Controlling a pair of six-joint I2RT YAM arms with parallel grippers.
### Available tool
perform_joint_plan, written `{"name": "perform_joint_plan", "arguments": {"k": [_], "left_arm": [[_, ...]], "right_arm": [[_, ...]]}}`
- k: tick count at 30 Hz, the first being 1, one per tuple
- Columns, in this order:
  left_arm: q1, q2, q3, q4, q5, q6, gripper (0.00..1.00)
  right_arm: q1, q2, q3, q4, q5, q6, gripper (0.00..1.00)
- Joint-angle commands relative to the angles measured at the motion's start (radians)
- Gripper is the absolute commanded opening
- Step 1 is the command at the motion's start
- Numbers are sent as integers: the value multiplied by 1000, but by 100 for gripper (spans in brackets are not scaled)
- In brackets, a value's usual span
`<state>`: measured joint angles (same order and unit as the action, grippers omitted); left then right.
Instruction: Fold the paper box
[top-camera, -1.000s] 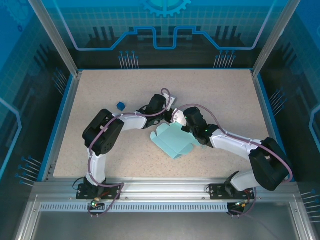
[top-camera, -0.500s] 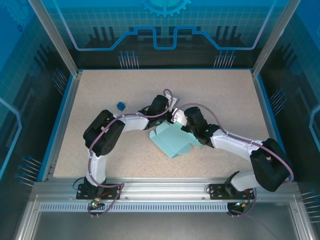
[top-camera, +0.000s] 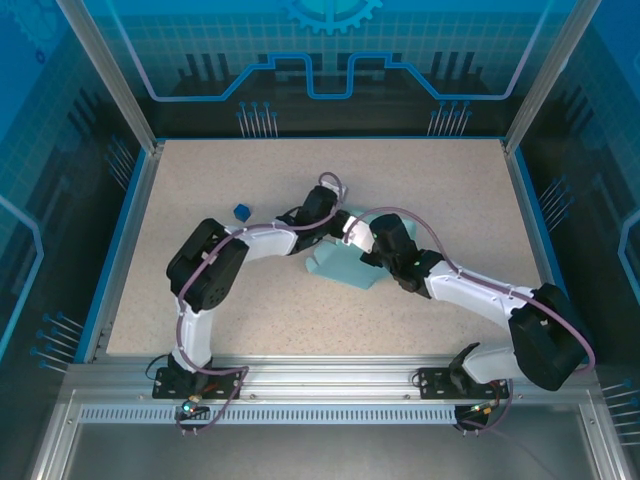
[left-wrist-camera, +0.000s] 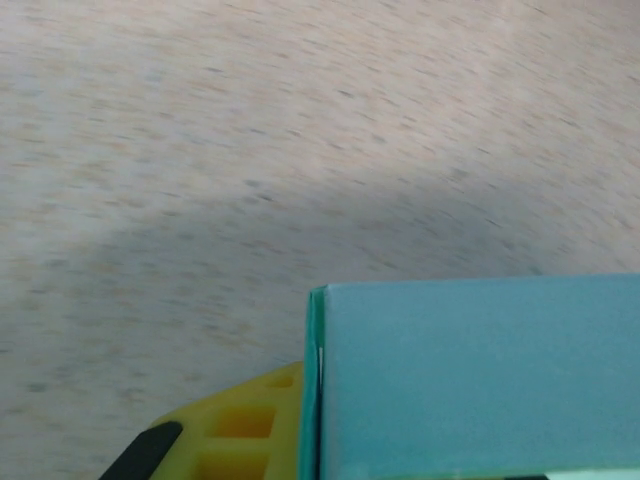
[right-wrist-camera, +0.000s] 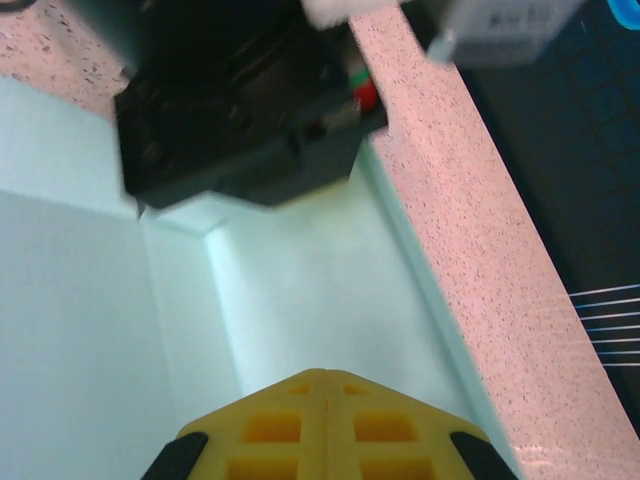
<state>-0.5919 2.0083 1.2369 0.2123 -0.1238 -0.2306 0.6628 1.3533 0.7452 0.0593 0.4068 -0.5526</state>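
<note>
The paper box (top-camera: 345, 268) is pale sky-blue card, partly folded up, at the middle of the table between both arms. My left gripper (top-camera: 333, 222) meets it at its far edge. In the left wrist view one yellow finger (left-wrist-camera: 240, 430) lies tight against the folded edge of an upright card panel (left-wrist-camera: 480, 380), which hides the other finger. My right gripper (top-camera: 356, 240) is shut. Its yellow fingertips (right-wrist-camera: 328, 378) are together and held above the card's pale inner face (right-wrist-camera: 300, 290), with nothing between them. The left arm's black wrist (right-wrist-camera: 240, 110) sits just beyond.
A tiny dark blue object (top-camera: 240, 211) lies on the speckled table (top-camera: 237, 294) left of the left arm. Blue rails and glass walls ring the table. In the right wrist view the table edge (right-wrist-camera: 470, 230) runs along the card's right side.
The left gripper has closed in on the card's far edge. The card, flat and spread a second ago, now stands partly raised and looks narrower from above. Both wrists shifted slightly away.
</note>
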Motion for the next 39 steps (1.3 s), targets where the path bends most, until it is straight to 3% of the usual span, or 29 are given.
{"name": "perform_joint_plan", "arguments": {"k": [1, 6, 10, 18, 22, 28, 39], "left_arm": [[9, -5, 16, -18, -33, -14, 15], [9, -25, -28, 54, 77, 27, 14], [10, -52, -63, 89, 144, 94, 11], [10, -127, -127, 67, 95, 109, 5], [9, -161, -153, 37, 57, 56, 4], [9, -193, -160, -8, 23, 7, 4], [7, -211, -161, -24, 13, 11, 3]], "right_arm": [[-4, -2, -6, -25, 5, 23, 0], [-20, 2, 15, -23, 21, 46, 0], [-43, -33, 52, -87, -35, 111, 3], [-156, -186, 128, -297, -299, 378, 44], [-200, -189, 205, -427, -360, 527, 54], [-182, -91, 309, -565, -337, 735, 55], [-103, 83, 410, -646, -140, 780, 52]]}}
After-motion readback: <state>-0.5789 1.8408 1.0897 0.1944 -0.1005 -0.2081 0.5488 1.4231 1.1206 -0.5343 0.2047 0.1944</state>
